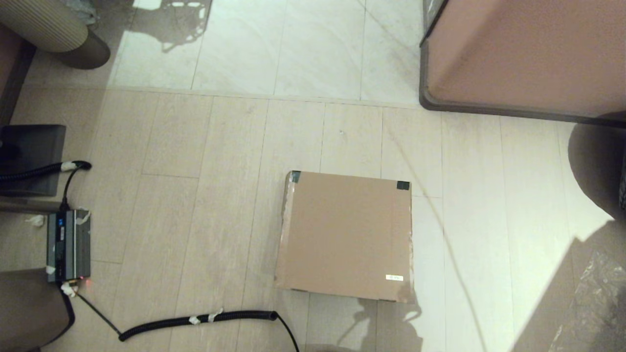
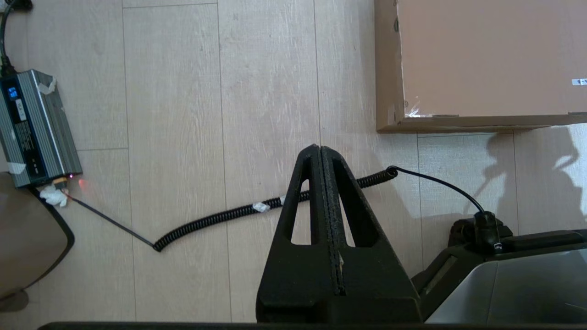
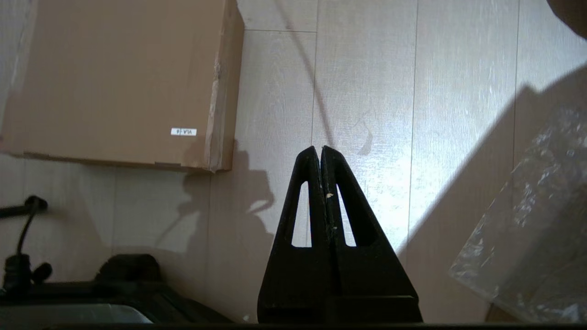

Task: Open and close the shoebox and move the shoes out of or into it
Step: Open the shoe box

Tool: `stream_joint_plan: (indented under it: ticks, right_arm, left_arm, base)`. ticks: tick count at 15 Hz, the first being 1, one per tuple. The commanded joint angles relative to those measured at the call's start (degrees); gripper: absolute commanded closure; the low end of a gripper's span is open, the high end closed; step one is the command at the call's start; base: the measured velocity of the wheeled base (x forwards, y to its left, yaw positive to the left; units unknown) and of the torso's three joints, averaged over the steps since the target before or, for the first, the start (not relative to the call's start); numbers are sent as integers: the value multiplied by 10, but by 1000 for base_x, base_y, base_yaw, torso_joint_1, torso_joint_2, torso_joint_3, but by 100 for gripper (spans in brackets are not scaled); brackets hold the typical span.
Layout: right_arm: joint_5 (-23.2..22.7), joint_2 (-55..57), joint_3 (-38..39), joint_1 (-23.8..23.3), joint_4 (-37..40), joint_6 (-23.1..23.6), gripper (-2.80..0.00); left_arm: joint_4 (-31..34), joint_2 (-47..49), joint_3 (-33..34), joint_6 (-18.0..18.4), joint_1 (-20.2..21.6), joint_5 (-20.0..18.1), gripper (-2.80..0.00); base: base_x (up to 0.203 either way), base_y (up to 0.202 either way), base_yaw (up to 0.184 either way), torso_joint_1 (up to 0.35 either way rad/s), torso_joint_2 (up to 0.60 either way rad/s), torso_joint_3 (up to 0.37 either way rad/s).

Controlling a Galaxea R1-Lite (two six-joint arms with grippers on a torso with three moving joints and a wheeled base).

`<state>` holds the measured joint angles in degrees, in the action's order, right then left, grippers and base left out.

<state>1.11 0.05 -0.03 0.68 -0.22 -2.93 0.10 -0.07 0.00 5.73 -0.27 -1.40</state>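
Note:
The brown cardboard shoebox (image 1: 345, 235) lies on the wooden floor with its flap lid down, dark tape on its two far corners and a small white label near its front right corner. The shoes are hidden. Neither gripper appears in the head view. In the left wrist view my left gripper (image 2: 319, 147) is shut and empty above the floor, short of the shoebox (image 2: 481, 59) and off its front left corner. My right gripper (image 3: 319, 148) is shut and empty too, off the front right corner of the shoebox (image 3: 119, 78).
A coiled black cable (image 1: 195, 320) runs along the floor in front of the box, leading to a grey power unit (image 1: 68, 244) at the left. A pinkish-brown cabinet (image 1: 528, 54) stands at the back right. Clear plastic sheeting (image 1: 596, 298) lies at the right.

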Motion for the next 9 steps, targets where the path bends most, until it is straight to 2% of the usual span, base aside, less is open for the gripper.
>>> stream_joint_plan:
  ticks: [1, 3, 5, 9]
  right_arm:
    - [-11, 0, -3, 0, 2, 57, 0]
    - [-11, 10, -43, 0, 18, 58, 0]
    - [-18, 79, -140, 0, 69, 30, 0]
    - [-42, 366, -310, 1, 117, -92, 0]
  left_arm:
    - [-4, 0, -8, 0, 0, 1, 0]
    - [6, 9, -61, 0, 0, -1, 0]
    - [20, 79, -125, -6, -2, 0, 0]
    - [29, 382, -295, -67, -6, -9, 0]
  base:
    - [0, 0, 0, 0, 0, 0]
    - [0, 0, 0, 0, 0, 0]
    - [0, 0, 0, 0, 0, 0]
    - [0, 0, 0, 0, 0, 0]
